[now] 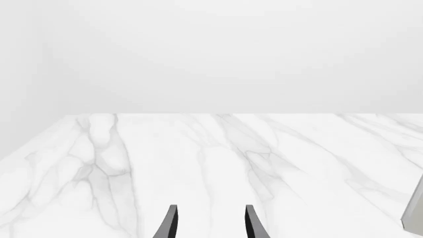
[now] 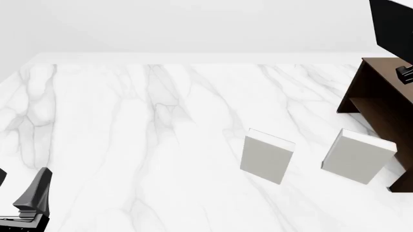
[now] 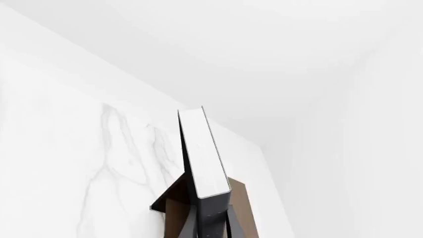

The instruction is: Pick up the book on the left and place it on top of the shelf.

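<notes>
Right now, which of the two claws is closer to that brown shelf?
The right gripper: it holds the book up just above the shelf. The left gripper sits far off at the table's near left corner.

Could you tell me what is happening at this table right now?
The right arm holds the dark book in its fingers, raised above the brown shelf at the table's right edge, not yet set down. The left gripper is open and idle over bare marble near the front left. Two pale books stand upright on the table beside the shelf.
</notes>
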### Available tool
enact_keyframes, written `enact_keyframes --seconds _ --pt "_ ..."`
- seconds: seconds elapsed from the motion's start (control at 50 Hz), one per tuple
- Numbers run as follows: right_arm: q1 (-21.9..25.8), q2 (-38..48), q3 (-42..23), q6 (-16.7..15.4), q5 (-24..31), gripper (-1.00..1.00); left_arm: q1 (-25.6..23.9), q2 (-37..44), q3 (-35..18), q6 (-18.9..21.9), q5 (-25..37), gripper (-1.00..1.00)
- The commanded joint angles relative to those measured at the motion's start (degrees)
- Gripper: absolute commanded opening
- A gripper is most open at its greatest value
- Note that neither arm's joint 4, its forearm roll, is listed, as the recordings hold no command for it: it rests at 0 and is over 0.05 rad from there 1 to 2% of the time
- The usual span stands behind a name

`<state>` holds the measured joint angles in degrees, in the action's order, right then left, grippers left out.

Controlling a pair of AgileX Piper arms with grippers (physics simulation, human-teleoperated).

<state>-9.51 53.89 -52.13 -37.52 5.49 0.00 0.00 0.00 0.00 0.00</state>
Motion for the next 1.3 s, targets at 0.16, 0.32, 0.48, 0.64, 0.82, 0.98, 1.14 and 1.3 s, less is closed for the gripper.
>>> enact_keyframes --seconds 0.16,0.32,0.48,0.64,0.82,0.98,1.14,1.3 --pt "-3.6 -1.2 -0.4 -0.2 0.2 -1.00 0.0 0.0 0.0 0.0 0.0 1.00" --pt "-5.0 -1.2 0.1 -0.8 0.1 -1.00 0.0 0.0 0.0 0.0 0.0 1.00" --pt "-6.9 -0.8 0.2 -1.7 -0.2 -1.00 0.0 0.0 0.0 0.0 0.0 1.00" --pt "-8.7 -0.4 0.4 -3.0 -0.9 -1.00 0.0 0.0 0.0 0.0 0.0 1.00" --pt "-10.8 0.1 0.4 -3.6 -0.9 -1.00 0.0 0.0 0.0 0.0 0.0 1.00" --pt "-11.9 2.1 0.5 -4.1 -2.3 -1.00 0.0 0.0 0.0 0.0 0.0 1.00" --pt "-13.3 3.4 -0.1 -5.6 -3.0 -1.00 0.0 0.0 0.0 0.0 0.0 1.00" --pt "-15.1 3.7 -0.2 -6.3 -3.2 -1.00 0.0 0.0 0.0 0.0 0.0 1.00"
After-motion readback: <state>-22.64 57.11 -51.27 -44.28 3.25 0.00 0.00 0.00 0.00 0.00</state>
